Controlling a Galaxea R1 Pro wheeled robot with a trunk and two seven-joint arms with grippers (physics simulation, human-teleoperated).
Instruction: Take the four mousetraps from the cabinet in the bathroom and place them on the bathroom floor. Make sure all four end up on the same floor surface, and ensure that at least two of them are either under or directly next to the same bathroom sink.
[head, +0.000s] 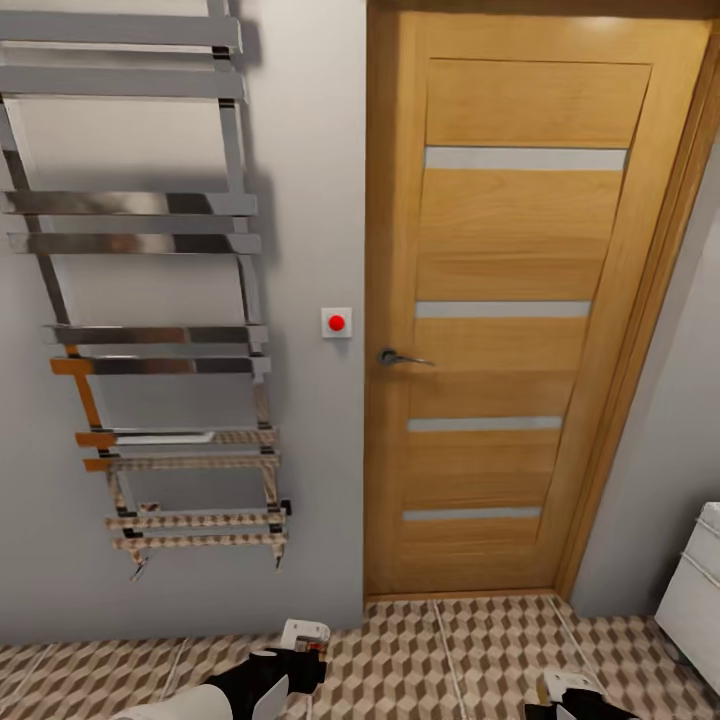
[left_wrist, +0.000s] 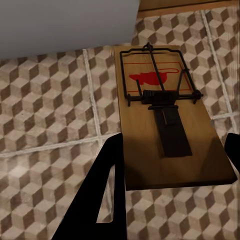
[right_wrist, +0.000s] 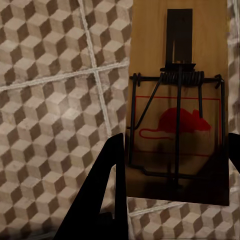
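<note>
Tan wood with a dark wire spring and a red mouse print: that is the mousetrap (left_wrist: 170, 120) in the left wrist view, sitting between the two dark fingers (left_wrist: 107, 195) of the left gripper (left_wrist: 172, 165), which are closed in against its long edges, so it reads as pinched and carried above the tiles rather than lying on them. A second mousetrap (right_wrist: 177, 115) of the same make shows in the right wrist view, gripped the same way between the fingers (right_wrist: 107, 185) of the right gripper (right_wrist: 172, 165). My judgement is that two traps are out of the cabinet and in transit, neither yet set down; whether the other two are already placed or not yet fetched cannot be told from here. What remains, at least, is lowering these two onto the bathroom floor (head: 450, 650), with two of the four beside or under the sink. That floor is square tile printed with brown, beige and dark cubes, split by pale grout lines. In the head view both arms show at the lower edge, facing a grey wall (head: 310, 200) with a chrome towel ladder (head: 150, 300), a small red button plate (head: 336, 322), and a closed oak door (head: 510, 320) with a lever handle (head: 400, 357). A white unit's corner (head: 695, 600) shows at the right edge; what it is I cannot tell.
</note>
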